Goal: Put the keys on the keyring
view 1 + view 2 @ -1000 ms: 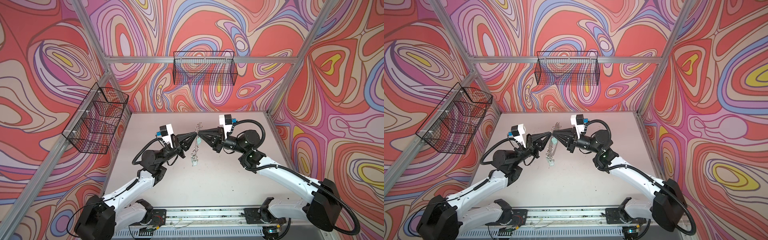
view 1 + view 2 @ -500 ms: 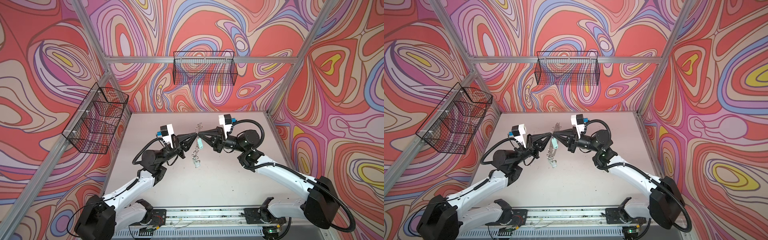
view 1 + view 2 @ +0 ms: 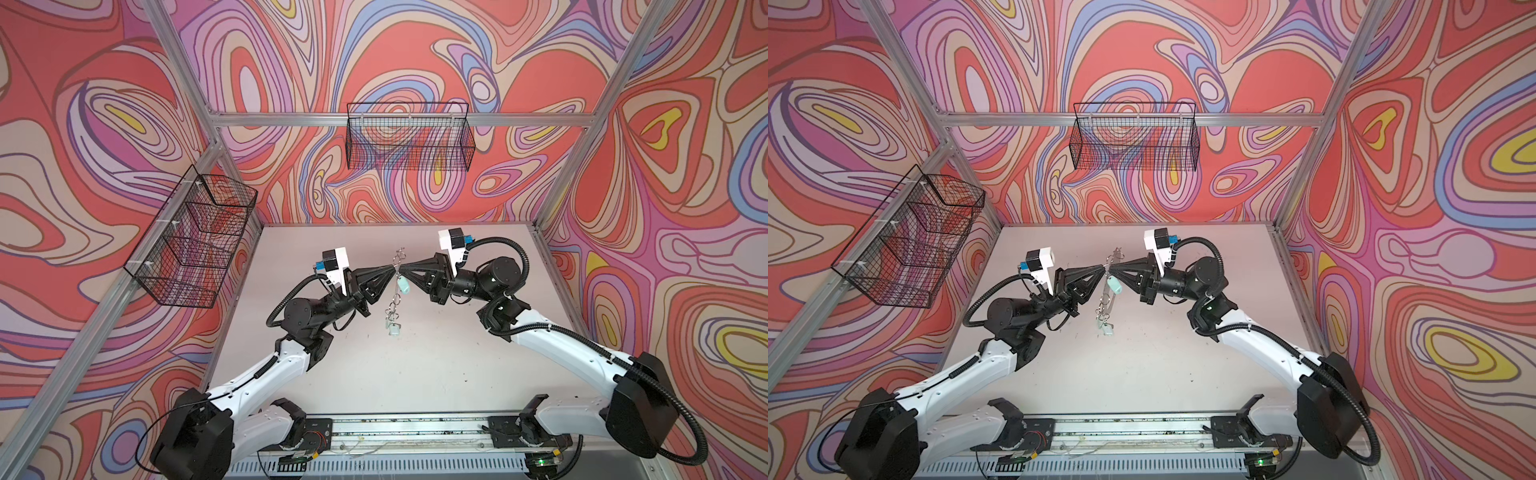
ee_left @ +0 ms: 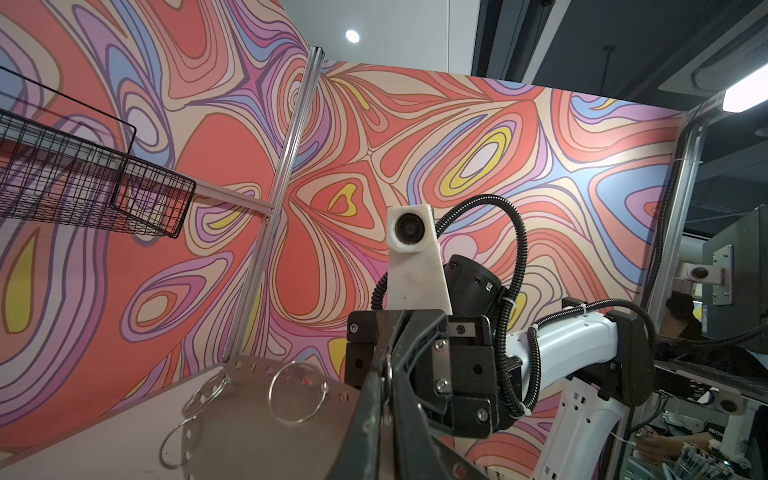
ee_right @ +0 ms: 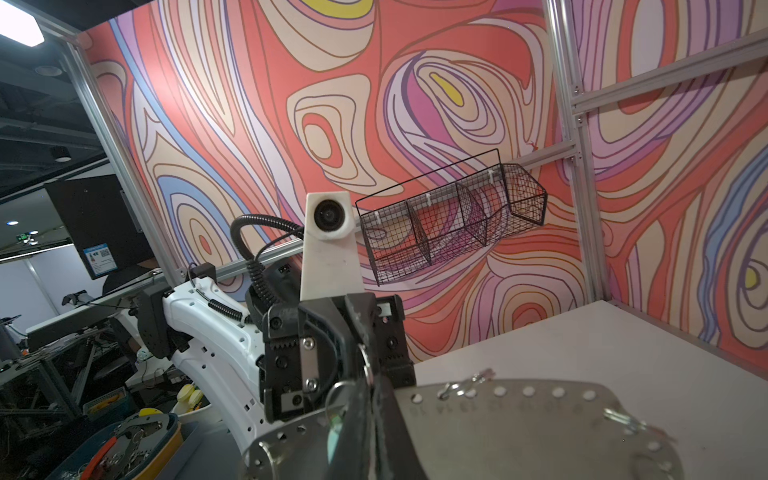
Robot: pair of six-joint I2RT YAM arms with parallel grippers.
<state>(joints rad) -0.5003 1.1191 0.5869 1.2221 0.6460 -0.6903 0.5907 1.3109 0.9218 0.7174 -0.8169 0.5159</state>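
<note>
From up top, in both top views, the flat brownish-grey oval metal plate, the keyring, hangs edge-on in the air, well clear of the pale counter. The black left tool and right tool meet nose to nose at its upper part, each with its tips pinched together. Two small keys on mint-blue plastic tags dangle off the plate. One is just under the right tool and the other is at the low end.

Left wrist cam: the keyring is up close, with thin wire loops hooked through its punched rim. The left tool is closed right at a tiny ring on the edge. Honestly can't tell if it's nipping the ring or the plate.

Right wrist cam: the right tool is clamped on the keyring's rim. One of the keys sits right beside its fingers, mint tag showing.
</note>
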